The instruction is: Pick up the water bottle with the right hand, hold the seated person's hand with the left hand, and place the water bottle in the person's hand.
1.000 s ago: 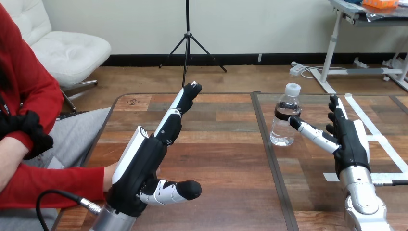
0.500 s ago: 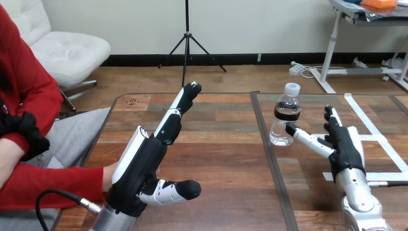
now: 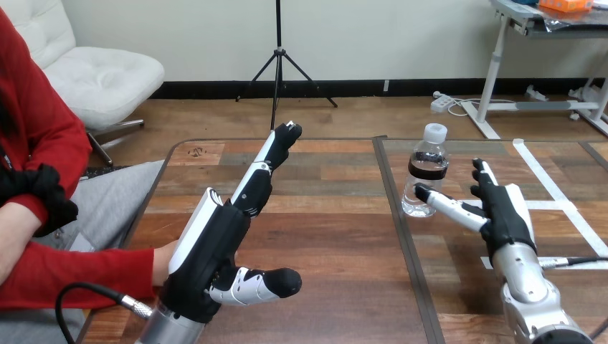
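A clear water bottle [image 3: 426, 170] with a white cap and a dark label band stands upright on the table [image 3: 337, 229], right of its middle seam. My right hand [image 3: 502, 215] is open just right of the bottle, thumb reaching toward its base and short of it. My left hand [image 3: 219, 247] is open at the lower left, fingers stretched up and away, thumb pointing right. The person's hand [image 3: 163, 259] lies behind its palm, mostly hidden; I cannot tell whether the two touch.
The person's red-sleeved forearm [image 3: 79, 276] reaches in from the left edge along the table's near left corner. White tape lines [image 3: 556, 197] mark the table's right part.
My right hand has slid left and slightly down toward the bottle, its thumb now near the bottle's base. Left hand, bottle and the person's hand are unchanged.
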Robot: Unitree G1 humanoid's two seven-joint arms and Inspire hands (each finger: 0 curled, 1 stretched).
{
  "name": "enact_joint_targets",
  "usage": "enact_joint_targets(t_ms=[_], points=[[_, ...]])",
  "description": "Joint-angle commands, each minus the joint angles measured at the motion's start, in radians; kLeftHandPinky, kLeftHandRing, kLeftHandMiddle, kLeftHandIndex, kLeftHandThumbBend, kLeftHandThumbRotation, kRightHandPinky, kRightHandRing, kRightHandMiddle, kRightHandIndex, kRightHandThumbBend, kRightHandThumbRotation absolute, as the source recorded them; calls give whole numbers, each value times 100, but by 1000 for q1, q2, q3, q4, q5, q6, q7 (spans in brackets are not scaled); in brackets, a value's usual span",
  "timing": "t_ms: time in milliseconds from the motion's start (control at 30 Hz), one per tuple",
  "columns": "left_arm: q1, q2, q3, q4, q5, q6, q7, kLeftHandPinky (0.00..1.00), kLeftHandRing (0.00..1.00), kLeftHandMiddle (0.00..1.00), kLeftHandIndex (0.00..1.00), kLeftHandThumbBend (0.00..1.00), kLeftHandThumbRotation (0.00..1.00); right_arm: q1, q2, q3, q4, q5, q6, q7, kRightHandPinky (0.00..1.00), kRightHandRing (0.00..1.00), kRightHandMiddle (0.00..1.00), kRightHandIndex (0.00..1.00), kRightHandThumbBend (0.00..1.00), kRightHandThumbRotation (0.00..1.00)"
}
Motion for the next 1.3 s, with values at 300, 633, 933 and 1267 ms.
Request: enact_joint_targets(t_ms=[300, 633, 933, 1267], points=[[-51, -3, 14, -13, 4, -17, 7, 100, 100, 100, 100, 100, 80, -191, -40, 33, 28, -44, 82, -16, 89, 96, 98, 100, 100, 47], [-44, -3, 11, -24, -8, -17, 4, 100, 100, 100, 100, 100, 79, -211, -36, 35, 34, -51, 107, 3, 89, 97, 99, 100, 100, 47], [-41, 0, 24, -25, 16, -29, 14, 100, 100, 100, 100, 100, 79, -223, -36, 47, 41, -58, 110, 4, 87, 96, 99, 100, 100, 47], [-43, 4, 20, -20, 7, -36, 6, 100, 100, 100, 100, 100, 79, -235, -36, 58, 46, -70, 130, 2, 85, 96, 98, 100, 100, 46]])
